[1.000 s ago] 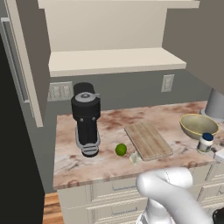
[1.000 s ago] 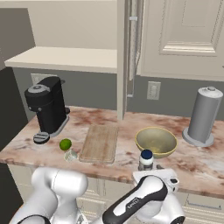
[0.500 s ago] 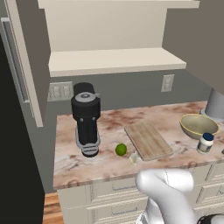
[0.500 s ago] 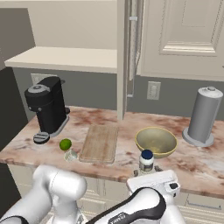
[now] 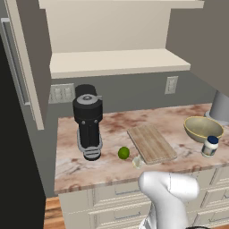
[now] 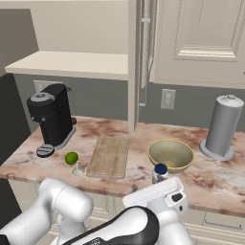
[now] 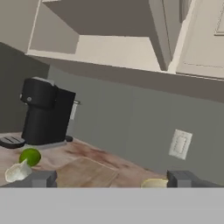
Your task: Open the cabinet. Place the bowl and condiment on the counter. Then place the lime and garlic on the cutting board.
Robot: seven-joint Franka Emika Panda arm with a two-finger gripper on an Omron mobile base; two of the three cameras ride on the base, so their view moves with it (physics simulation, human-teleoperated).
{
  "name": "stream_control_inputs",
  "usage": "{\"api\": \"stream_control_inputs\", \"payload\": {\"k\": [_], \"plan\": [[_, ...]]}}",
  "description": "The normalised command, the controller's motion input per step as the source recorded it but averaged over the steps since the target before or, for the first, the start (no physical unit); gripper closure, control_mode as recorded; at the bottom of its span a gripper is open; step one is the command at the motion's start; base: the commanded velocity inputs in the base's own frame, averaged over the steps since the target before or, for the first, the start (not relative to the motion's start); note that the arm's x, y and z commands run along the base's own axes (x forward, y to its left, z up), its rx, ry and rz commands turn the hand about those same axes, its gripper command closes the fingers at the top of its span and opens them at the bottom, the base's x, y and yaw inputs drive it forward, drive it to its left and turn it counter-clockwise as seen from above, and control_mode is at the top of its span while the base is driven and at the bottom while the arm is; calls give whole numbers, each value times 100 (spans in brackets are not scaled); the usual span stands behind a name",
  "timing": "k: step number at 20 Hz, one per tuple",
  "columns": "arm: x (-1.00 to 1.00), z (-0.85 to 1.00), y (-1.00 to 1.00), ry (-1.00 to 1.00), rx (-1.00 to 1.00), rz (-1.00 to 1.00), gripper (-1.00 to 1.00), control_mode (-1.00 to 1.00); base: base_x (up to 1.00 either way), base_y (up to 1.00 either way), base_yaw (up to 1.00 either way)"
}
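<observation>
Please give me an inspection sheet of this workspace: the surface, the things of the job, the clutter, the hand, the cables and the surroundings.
Surface: marble counter, nothing spilled on it.
Cabinet: door swung open; shelf bare.
Bowl: upright on the counter, right of the board.
Jar: upright, in front of the bowl, near the counter's edge.
Lime: on the counter left of the board, not on it.
Garlic: on the counter just in front of the lime, off the board.
Clutter: black coffee machine at left; grey paper-towel holder at right.
Hand: open, holding nothing, low before the counter.
Cables: nothing seen.
Surroundings: grey wall with outlets; cream drawers below.
</observation>
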Motion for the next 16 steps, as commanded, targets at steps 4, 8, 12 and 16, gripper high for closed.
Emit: {"api": "stream_control_inputs", "payload": {"k": [4,8,12,16], "plan": [[-42,71,34,-5,-21,2,-100,-100,0,0,0],[-39,66,37,-3,-21,3,-100,-100,0,0,0],[-30,59,40,-1,-21,5,-100,-100,0,0,0],[-14,56,44,0,-22,8,-100,-100,0,0,0]]}}
